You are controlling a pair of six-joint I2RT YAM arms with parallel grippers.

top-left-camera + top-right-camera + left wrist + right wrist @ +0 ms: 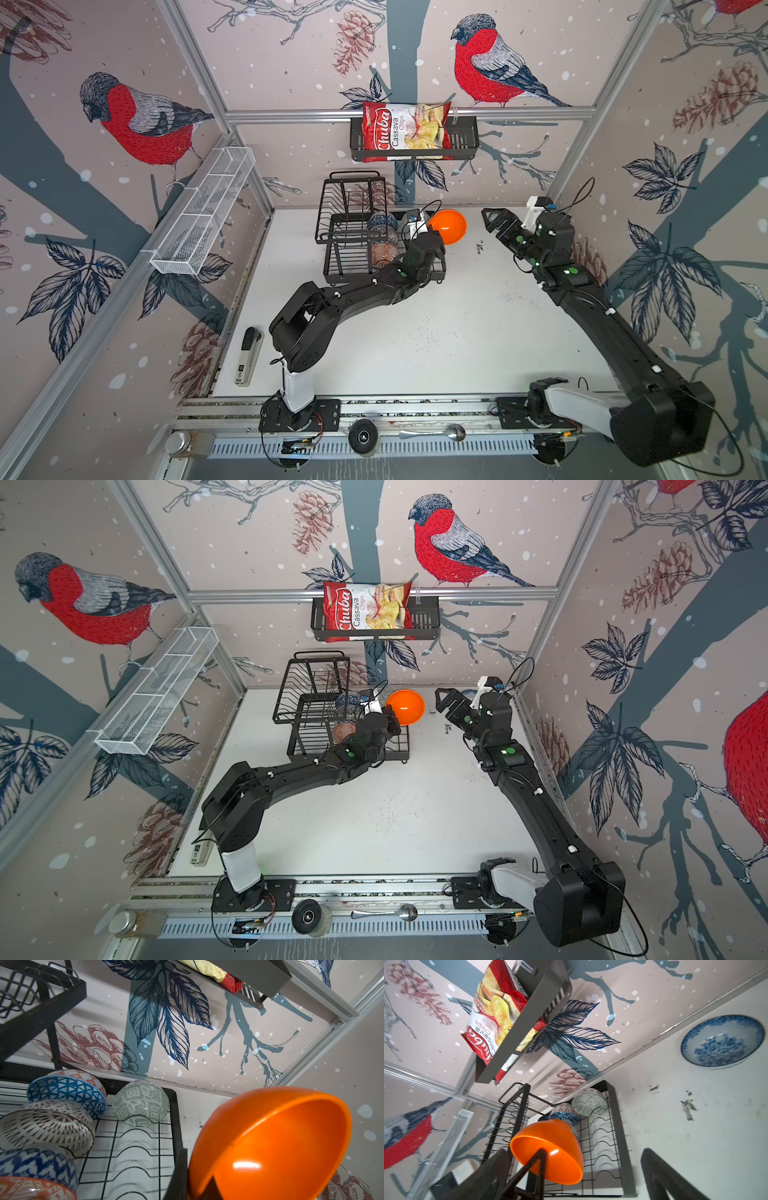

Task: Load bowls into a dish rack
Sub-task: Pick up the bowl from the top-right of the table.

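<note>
Glossy orange bowl [448,226] aloft just beside dish rack [176,1118] edge, rim clamped in left gripper [434,237]; rigid, likely light, slippery, so rim pinch suits; right gripper [487,221] fingers apart, empty

The black wire dish rack [176,1118] holds bowls standing on edge in its bottom part: a blue triangle bowl [66,1091], a grey-green bowl [141,1103] and a white bowl with dark marks [45,1124]. The shiny orange bowl [270,1142] hangs tipped just beside the rack, its rim pinched by the left gripper [197,1186]. A blue-flowered bowl [722,1043] sits open side up, well apart.
</note>
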